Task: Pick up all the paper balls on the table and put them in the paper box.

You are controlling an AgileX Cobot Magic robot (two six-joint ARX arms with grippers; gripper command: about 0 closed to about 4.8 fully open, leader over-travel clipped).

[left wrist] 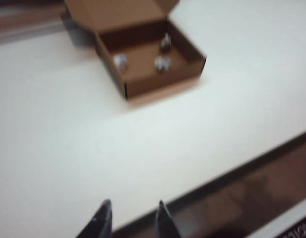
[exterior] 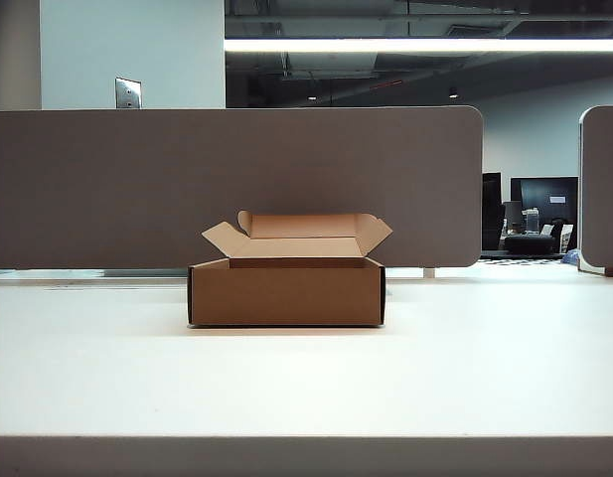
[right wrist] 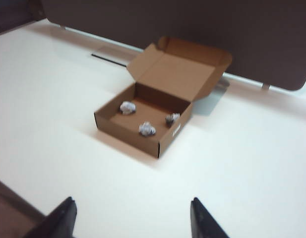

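The brown paper box (exterior: 286,294) stands open in the middle of the white table (exterior: 306,383), flaps up. Three paper balls lie inside it: a whitish one (right wrist: 127,107), another whitish one (right wrist: 147,129) and a darker one (right wrist: 172,118). The left wrist view, blurred, shows the same balls (left wrist: 120,60) (left wrist: 162,63) (left wrist: 165,42) in the box (left wrist: 157,84). My left gripper (left wrist: 133,206) hangs open and empty over the table's near edge, far from the box. My right gripper (right wrist: 132,201) stands wide open and empty, high above the table, well short of the box (right wrist: 125,131). Neither arm shows in the exterior view.
A grey-brown divider panel (exterior: 236,179) runs along the table's far side behind the box, with a second panel (exterior: 602,189) at the far right. A dark strip beyond the table's edge (left wrist: 252,198) lies beside the left gripper.
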